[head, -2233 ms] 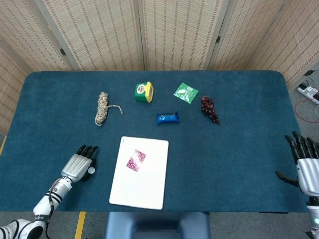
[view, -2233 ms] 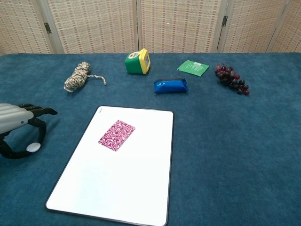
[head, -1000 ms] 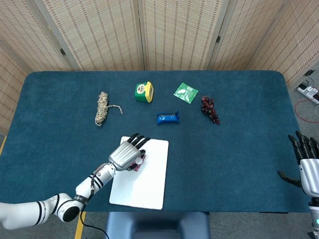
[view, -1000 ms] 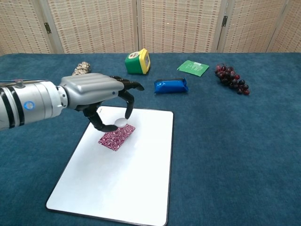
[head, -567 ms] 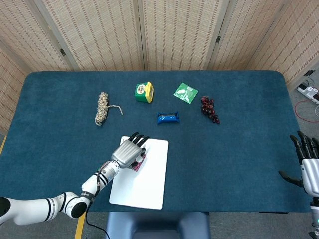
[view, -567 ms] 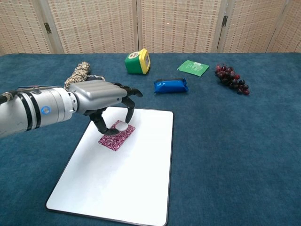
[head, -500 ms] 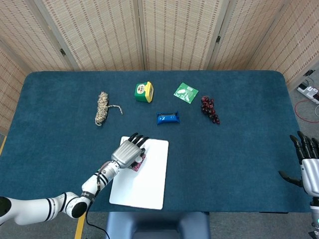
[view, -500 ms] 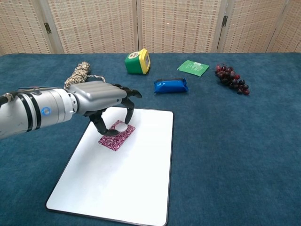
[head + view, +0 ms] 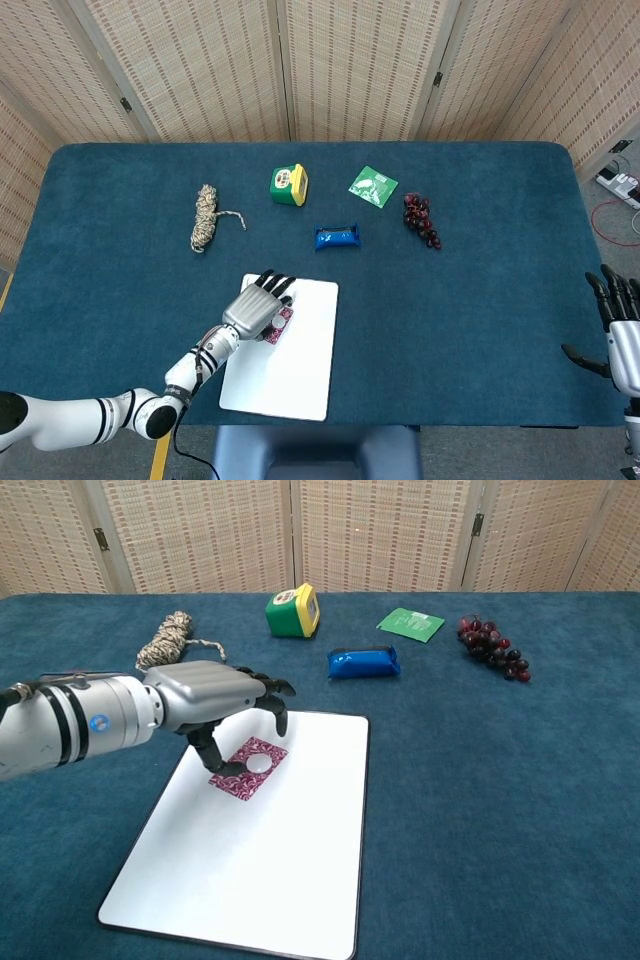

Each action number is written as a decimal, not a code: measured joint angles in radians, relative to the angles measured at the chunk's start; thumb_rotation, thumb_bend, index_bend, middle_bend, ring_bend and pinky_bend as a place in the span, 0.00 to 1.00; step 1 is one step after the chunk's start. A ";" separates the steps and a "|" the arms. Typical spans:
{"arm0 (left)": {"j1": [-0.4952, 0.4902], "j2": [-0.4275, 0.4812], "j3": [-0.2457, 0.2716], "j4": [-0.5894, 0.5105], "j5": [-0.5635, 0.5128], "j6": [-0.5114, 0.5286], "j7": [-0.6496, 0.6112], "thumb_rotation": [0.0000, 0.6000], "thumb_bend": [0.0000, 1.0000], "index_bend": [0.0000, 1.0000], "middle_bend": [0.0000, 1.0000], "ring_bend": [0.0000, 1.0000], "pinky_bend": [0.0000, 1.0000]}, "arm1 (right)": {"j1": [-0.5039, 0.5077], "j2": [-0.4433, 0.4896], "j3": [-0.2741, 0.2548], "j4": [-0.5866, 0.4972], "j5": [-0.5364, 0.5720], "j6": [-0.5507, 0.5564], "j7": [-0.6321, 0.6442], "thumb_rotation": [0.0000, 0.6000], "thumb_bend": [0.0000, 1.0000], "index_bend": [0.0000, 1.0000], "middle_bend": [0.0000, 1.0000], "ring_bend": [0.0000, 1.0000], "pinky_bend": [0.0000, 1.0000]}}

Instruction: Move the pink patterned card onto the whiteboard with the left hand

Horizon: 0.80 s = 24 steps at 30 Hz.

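Note:
The pink patterned card (image 9: pixel 240 776) lies flat on the upper left part of the whiteboard (image 9: pixel 262 880). My left hand (image 9: pixel 212 701) arches over the card, its fingers apart and curled down. A white disc (image 9: pixel 258 764) rests on the card's face. In the head view the left hand (image 9: pixel 257 305) covers most of the card (image 9: pixel 280 322) on the whiteboard (image 9: pixel 292 375). My right hand (image 9: pixel 622 335) stays at the table's right edge with its fingers spread and nothing in it; the chest view does not show it.
Behind the board lie a rope coil (image 9: pixel 165 640), a green and yellow box (image 9: pixel 293 611), a blue packet (image 9: pixel 364 662), a green packet (image 9: pixel 411 624) and dark grapes (image 9: pixel 493 646). A folding screen closes off the back.
My left hand swung from the table's left side to above the card, then set a white disc down on it. The card has not moved.

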 measured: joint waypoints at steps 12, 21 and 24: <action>0.096 0.149 -0.062 -0.074 -0.051 0.120 -0.175 1.00 0.40 0.21 0.05 0.00 0.00 | 0.004 0.024 -0.001 -0.011 -0.004 -0.013 0.023 1.00 0.11 0.00 0.00 0.06 0.00; 0.269 0.315 -0.070 -0.139 -0.086 0.303 -0.280 1.00 0.40 0.21 0.05 0.00 0.00 | 0.015 0.042 -0.007 0.010 -0.005 -0.052 0.130 1.00 0.11 0.00 0.00 0.06 0.00; 0.337 0.351 -0.048 -0.174 -0.075 0.375 -0.297 1.00 0.40 0.21 0.05 0.00 0.00 | 0.017 0.045 -0.010 0.014 -0.008 -0.060 0.159 1.00 0.11 0.00 0.00 0.05 0.00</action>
